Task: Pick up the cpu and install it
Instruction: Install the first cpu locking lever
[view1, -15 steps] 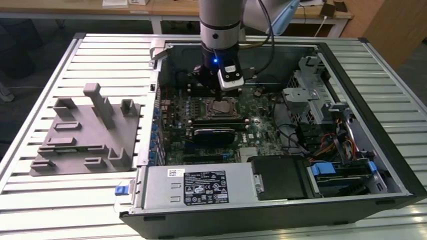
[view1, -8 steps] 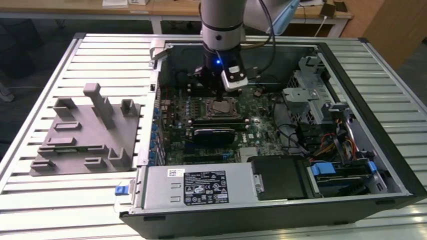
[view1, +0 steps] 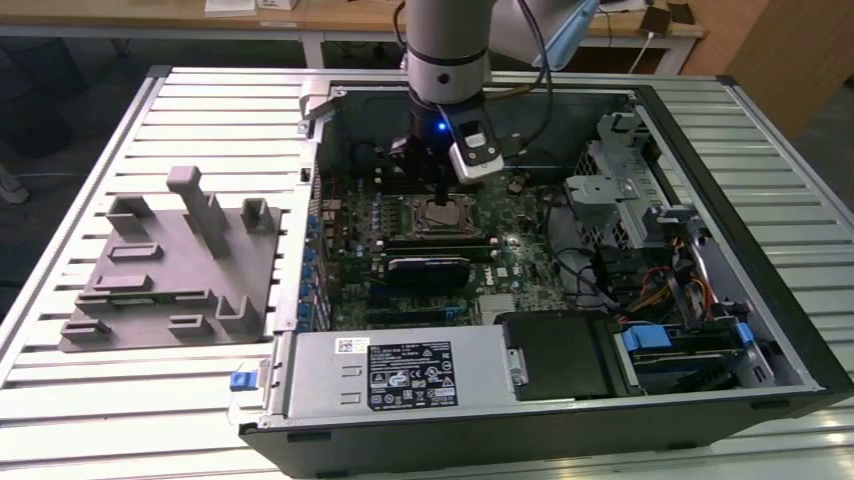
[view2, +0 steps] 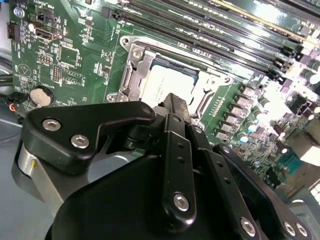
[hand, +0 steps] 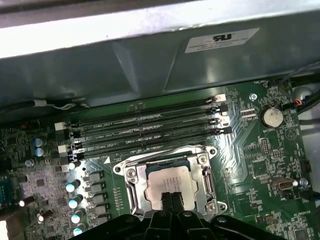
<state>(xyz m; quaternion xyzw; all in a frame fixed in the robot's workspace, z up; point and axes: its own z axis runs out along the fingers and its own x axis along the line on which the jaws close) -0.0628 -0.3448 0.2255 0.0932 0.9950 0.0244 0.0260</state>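
Cpu (hand: 167, 181) in socket, under gripper (hand: 171, 199).

- The exterior view looks down from high up, over the open computer case (view1: 561, 250).
- Both wrist views sit close above the motherboard (view2: 75, 50), sharing its socket (hand: 170, 182).

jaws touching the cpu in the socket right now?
Cannot tell. In both wrist views the gripper overlaps the cpu seated in the socket frame; neither view shows a gap or contact plainly.
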